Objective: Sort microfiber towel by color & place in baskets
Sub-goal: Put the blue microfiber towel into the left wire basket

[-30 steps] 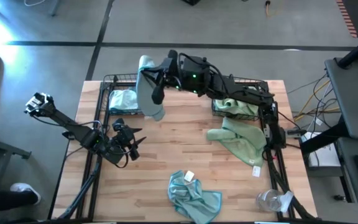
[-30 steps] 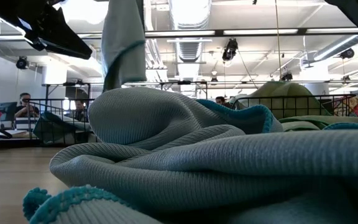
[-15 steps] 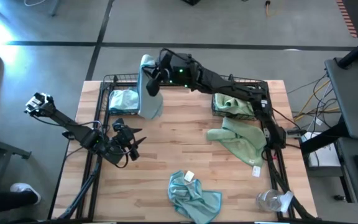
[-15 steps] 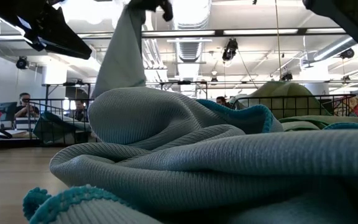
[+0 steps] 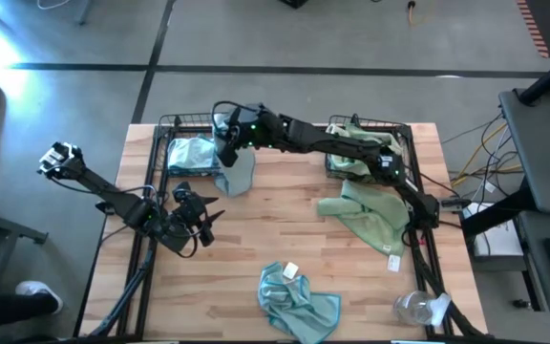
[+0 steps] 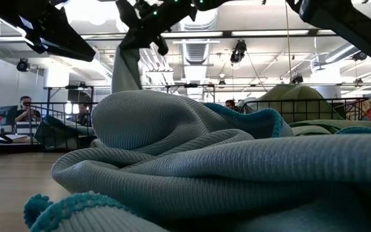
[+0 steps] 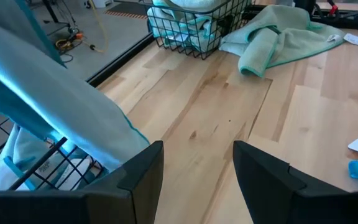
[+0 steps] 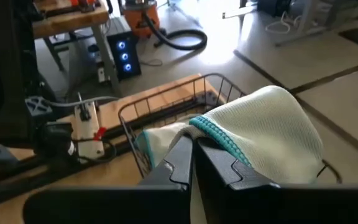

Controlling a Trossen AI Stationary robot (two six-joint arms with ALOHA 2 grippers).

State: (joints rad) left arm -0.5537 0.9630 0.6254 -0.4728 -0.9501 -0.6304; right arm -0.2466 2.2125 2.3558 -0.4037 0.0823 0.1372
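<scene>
The right gripper [image 5: 223, 133] is clamped shut on a light blue towel [image 5: 237, 172], which hangs from its fingers over the right edge of the left basket [image 5: 172, 129] at the far left of the table [image 5: 256, 239]. The right arm reaches across from the right side. A second blue towel [image 5: 189, 153] already lies inside that basket. The left gripper [image 5: 203, 215] waits with its fingers apart, holding nothing, near the left edge of the table, just near of the left basket. At the far right, the right basket [image 5: 397, 129] holds a pale green towel [image 5: 356, 161], and another green towel [image 5: 369, 215] lies on the table just beside it. A blue towel with a white tag [image 5: 299, 301] sits crumpled at the near edge, with a clear plastic wrapper [image 5: 418, 308] to its right
</scene>
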